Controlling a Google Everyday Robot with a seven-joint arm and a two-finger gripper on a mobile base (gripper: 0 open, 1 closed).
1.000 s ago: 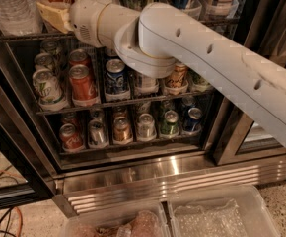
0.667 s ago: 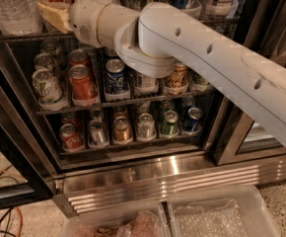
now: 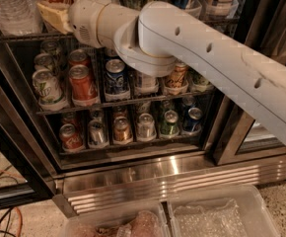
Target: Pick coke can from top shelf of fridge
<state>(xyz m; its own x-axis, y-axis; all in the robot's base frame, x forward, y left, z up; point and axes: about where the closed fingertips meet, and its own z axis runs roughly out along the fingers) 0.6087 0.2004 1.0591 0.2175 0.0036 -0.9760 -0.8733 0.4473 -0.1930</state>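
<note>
This looks to me like a shop or office pantry: a commercial drinks fridge [image 3: 133,174], its wire racks [image 3: 123,102] packed with cans [image 3: 82,83] and water bottles [image 3: 15,9]. My tool [image 3: 54,11] is at the top shelf [image 3: 15,35].

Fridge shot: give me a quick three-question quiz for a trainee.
1. True or false: the gripper is up at the top shelf, near its left end.
2. What stands left of the gripper on that shelf? A) water bottle B) milk carton C) jar
3. How many can racks does the fridge show below the top shelf?
Key: 1 true; 2 A; 3 two.
</note>
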